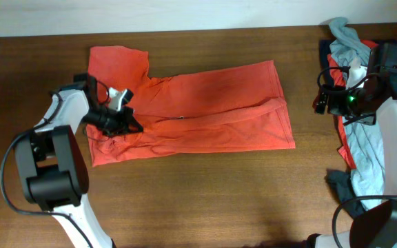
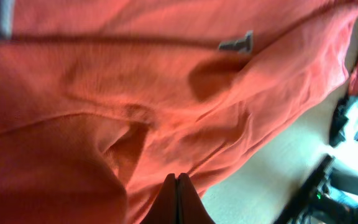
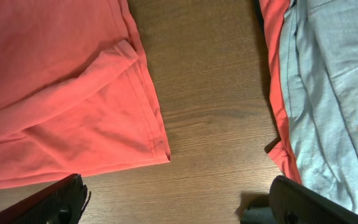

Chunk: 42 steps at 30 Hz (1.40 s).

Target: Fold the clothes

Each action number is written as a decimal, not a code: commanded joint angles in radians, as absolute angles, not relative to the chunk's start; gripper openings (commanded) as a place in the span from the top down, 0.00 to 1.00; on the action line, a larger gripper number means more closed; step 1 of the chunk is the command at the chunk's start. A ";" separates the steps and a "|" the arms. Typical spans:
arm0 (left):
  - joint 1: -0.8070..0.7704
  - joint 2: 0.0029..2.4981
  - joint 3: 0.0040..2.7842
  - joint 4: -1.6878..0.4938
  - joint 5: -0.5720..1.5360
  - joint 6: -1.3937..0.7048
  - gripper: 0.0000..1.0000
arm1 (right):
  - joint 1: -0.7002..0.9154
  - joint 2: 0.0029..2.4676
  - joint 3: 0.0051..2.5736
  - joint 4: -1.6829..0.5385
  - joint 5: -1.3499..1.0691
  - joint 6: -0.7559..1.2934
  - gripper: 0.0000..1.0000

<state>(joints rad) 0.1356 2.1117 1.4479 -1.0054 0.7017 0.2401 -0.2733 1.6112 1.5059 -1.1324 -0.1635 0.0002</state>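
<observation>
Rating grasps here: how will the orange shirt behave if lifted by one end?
Probably floppy: the orange shirt lies flat with soft creases and a folded-over hem, so it would likely drape from the left gripper. Likely light, since the cloth looks thin. On the wooden table it may bunch rather than slide if pushed.

Robot lab bench: wooden table (image 1: 198, 200), white arms (image 1: 59, 105), piled clothes (image 1: 360, 153).

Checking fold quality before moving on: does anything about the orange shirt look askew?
Yes. The orange T-shirt lies slanted, part doubled over along a diagonal crease, so its hem layers at the right do not line up. Fabric puckers near the left end effector.
</observation>
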 commanded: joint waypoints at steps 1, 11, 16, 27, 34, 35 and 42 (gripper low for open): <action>0.181 2.185 1.408 -1.003 0.841 0.374 1.00 | -0.274 1.628 1.501 -1.131 -0.173 0.000 0.01; 0.195 2.308 1.405 -0.998 0.921 0.489 0.96 | -0.274 1.628 1.501 -1.137 -0.173 0.000 0.01; 0.194 2.299 1.444 -1.068 0.860 0.490 0.68 | -0.274 1.628 1.501 -1.137 -0.173 0.000 0.01; 0.194 1.975 1.608 -1.151 0.757 0.482 0.36 | -0.273 1.628 1.501 -1.133 -0.209 -0.043 0.01; 0.190 1.933 1.609 -1.077 0.624 0.329 0.29 | -0.194 1.628 1.502 -1.087 -0.223 -0.075 0.01; 0.187 1.933 1.609 -1.077 0.623 0.329 0.29 | -0.186 1.628 1.502 -1.085 -0.209 -0.075 0.01; 0.181 1.934 1.604 -1.208 0.406 0.313 0.32 | -0.177 1.628 1.502 -1.089 -0.187 -0.075 0.01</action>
<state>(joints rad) 0.1856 1.9339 1.6073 -1.1381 0.5961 0.3393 -0.1768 1.6234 1.5047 -1.0889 -0.2035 -0.0654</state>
